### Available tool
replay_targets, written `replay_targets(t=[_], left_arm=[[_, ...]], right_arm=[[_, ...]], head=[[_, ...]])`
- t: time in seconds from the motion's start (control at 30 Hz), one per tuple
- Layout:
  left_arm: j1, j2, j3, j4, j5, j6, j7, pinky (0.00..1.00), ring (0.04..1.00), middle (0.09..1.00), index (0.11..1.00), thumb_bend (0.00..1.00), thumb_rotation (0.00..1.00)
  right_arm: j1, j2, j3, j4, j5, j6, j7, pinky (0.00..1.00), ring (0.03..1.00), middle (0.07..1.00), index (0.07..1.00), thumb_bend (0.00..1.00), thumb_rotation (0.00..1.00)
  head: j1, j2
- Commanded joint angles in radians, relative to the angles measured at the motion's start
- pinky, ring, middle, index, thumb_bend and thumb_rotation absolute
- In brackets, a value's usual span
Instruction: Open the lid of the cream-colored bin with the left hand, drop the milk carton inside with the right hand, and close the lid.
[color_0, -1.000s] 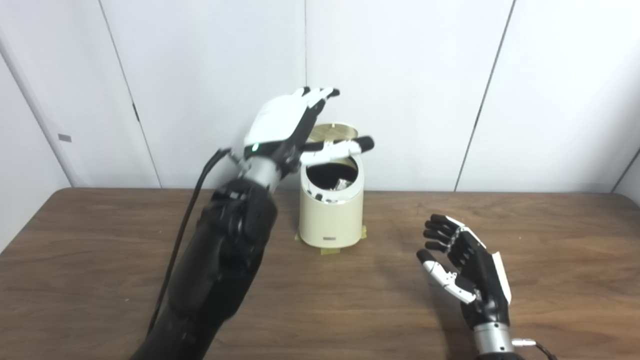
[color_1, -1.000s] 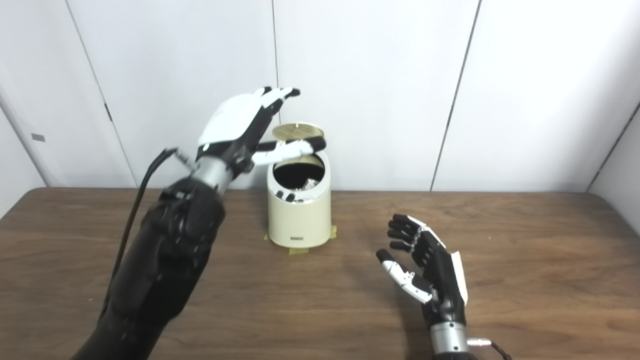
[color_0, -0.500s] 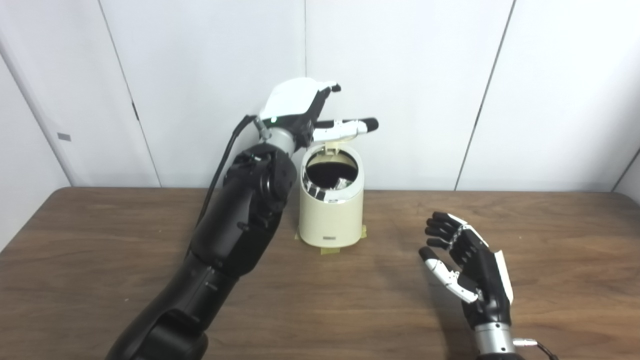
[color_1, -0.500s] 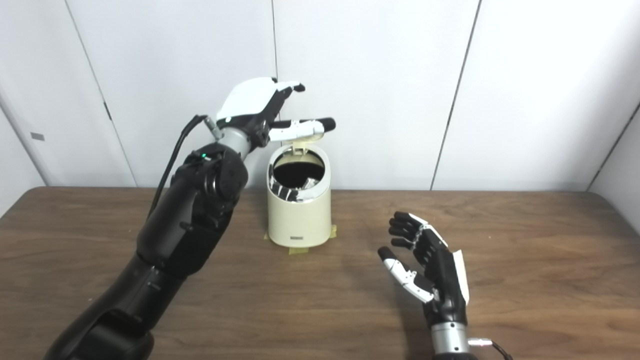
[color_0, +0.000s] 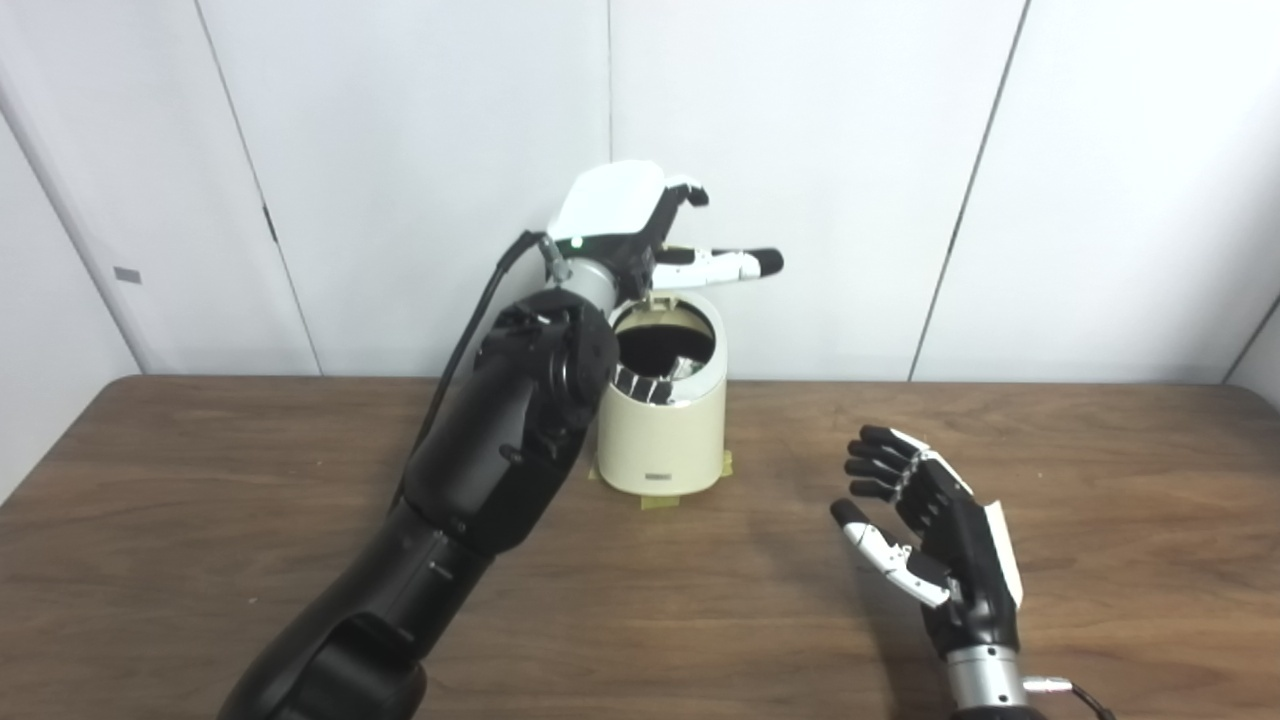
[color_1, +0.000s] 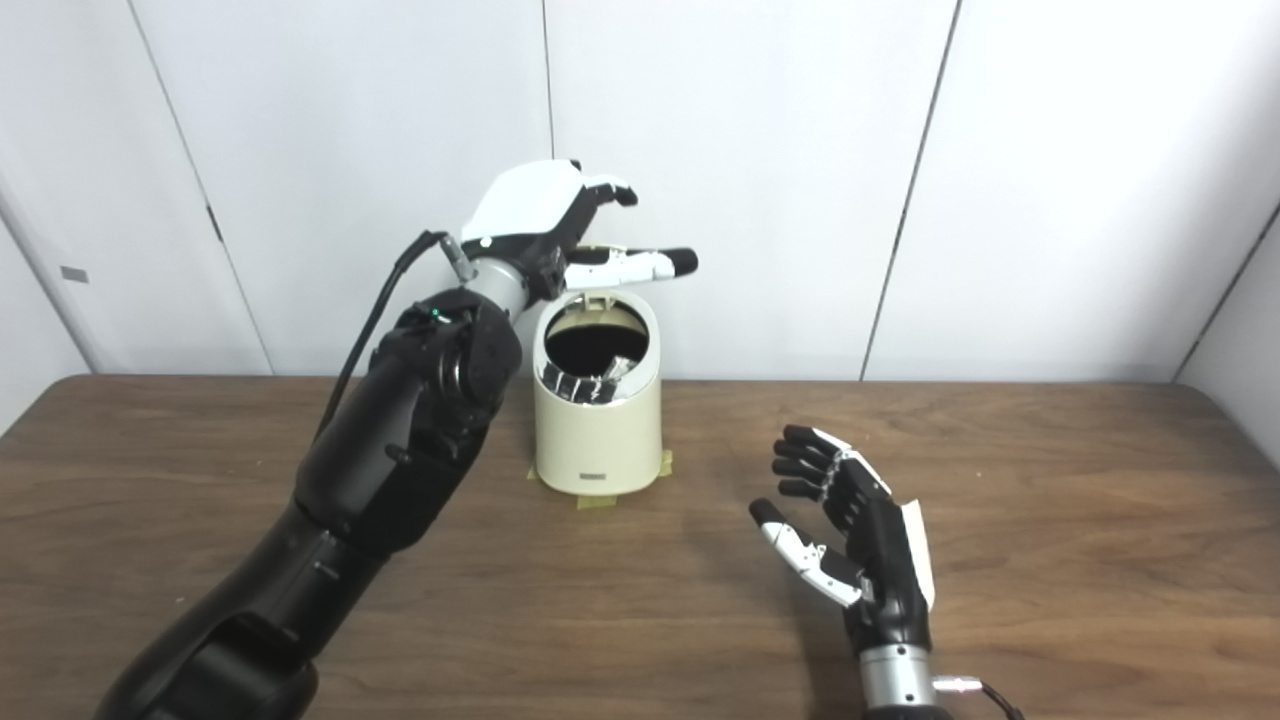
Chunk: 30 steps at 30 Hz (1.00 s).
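The cream-colored bin (color_0: 660, 430) stands at the back middle of the table, its round mouth uncovered and dark inside. A pale, partly silvery object (color_0: 686, 368) shows inside the mouth; I cannot tell whether it is the milk carton. My left hand (color_0: 625, 205) hovers over the bin's back rim, fingers apart and thumb pointing right. It hides most of the lid; only a cream strip (color_0: 662, 297) shows below the thumb. My right hand (color_1: 850, 525) rests low at the front right, palm facing left, open and holding nothing.
Yellow tape (color_0: 660, 503) marks the bin's foot on the brown wooden table (color_0: 200, 480). White wall panels stand close behind the bin. A black cable (color_0: 478, 315) runs along my left forearm, which passes close to the bin's left side.
My left hand sank a little, went back over the lid and shifted right. The lid, seen standing up a second ago, is now hidden by the hand. The right hand barely moved.
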Motion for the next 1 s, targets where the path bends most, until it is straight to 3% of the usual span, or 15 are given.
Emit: replay_targets(t=[0.0, 0.43, 0.6, 0.73, 0.8, 0.87, 0.97], left_arm=[[-0.036, 0.000, 0.002, -0.040, 0.028, 0.007, 0.003, 1.00, 1.000, 0.894, 0.840, 0.95, 0.97], [0.034, -0.007, 0.029, -0.051, 0.097, 0.008, -0.074, 1.00, 1.000, 0.928, 0.844, 1.00, 1.00], [0.062, -0.002, 0.028, -0.063, 0.083, 0.006, -0.077, 1.00, 0.978, 0.925, 0.844, 1.00, 1.00], [0.102, -0.001, 0.029, -0.098, 0.044, -0.008, -0.061, 1.00, 0.884, 0.840, 0.840, 0.98, 0.99], [0.120, 0.006, 0.020, -0.113, 0.039, -0.029, -0.039, 1.00, 0.767, 0.705, 0.819, 0.96, 0.99], [0.136, 0.012, 0.011, -0.127, 0.036, -0.051, -0.016, 1.00, 0.639, 0.491, 0.796, 0.93, 0.98], [0.156, 0.036, -0.026, -0.137, 0.075, -0.102, 0.033, 0.91, 0.566, 0.425, 0.751, 0.90, 0.98]], right_arm=[[0.054, 0.044, 0.014, 0.009, -0.003, -0.002, -0.008, 0.63, 0.684, 0.703, 0.707, 0.27, 0.12], [0.069, 0.042, 0.015, -0.030, -0.012, 0.032, -0.008, 0.63, 0.680, 0.701, 0.705, 0.28, 0.20], [0.075, 0.042, 0.015, -0.044, 0.002, 0.046, -0.001, 0.64, 0.685, 0.701, 0.702, 0.27, 0.17], [0.079, 0.043, 0.019, -0.055, -0.003, 0.052, -0.003, 0.64, 0.687, 0.701, 0.703, 0.27, 0.17], [0.079, 0.043, 0.020, -0.057, -0.006, 0.054, -0.003, 0.64, 0.685, 0.700, 0.701, 0.28, 0.17], [0.079, 0.042, 0.021, -0.059, -0.015, 0.054, -0.007, 0.63, 0.681, 0.698, 0.698, 0.27, 0.18], [0.079, 0.041, 0.024, -0.058, -0.022, 0.044, -0.007, 0.62, 0.676, 0.693, 0.694, 0.27, 0.17]], head=[[0.000, 0.003], [-0.009, 0.016], [-0.012, 0.024], [-0.015, 0.033], [-0.015, 0.034], [-0.015, 0.034], [-0.018, 0.041]])
